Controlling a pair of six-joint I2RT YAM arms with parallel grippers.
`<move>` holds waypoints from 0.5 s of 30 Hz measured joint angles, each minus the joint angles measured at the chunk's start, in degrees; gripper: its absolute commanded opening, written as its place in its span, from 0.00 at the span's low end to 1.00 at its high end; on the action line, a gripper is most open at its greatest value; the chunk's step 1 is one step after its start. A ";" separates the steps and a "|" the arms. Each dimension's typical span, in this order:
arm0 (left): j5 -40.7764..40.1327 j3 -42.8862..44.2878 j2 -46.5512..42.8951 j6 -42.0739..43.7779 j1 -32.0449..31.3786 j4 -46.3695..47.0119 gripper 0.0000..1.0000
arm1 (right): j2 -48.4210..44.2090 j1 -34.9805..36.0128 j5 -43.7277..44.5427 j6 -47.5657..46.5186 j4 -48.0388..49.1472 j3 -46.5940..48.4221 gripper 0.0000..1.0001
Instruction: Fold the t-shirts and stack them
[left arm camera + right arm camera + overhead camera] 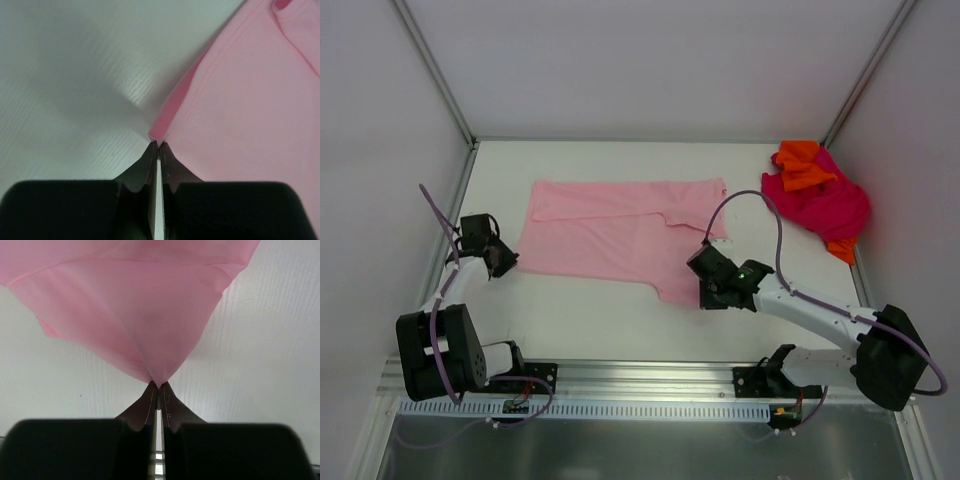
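Jaws of the left gripper (157,146) and right gripper (158,386) each pinch shut on edges of the pink t-shirt (610,235).

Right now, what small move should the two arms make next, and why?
Probably lift both slightly together: the left gripper and the right gripper are shut on the near edge of the pink t-shirt, so it can fold over.

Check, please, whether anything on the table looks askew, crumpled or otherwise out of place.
Nothing looks damaged, but the magenta-red t-shirt and orange t-shirt lie crumpled together in the far right corner, unfolded. The pink t-shirt lies slightly askew, with one flap jutting toward the right claw, which pinches it.
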 measured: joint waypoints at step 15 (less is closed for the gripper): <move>0.72 -0.02 -8.87 2.05 0.00 -5.25 0.00 | -4.28 -3.91 0.76 -1.73 -2.89 1.27 0.01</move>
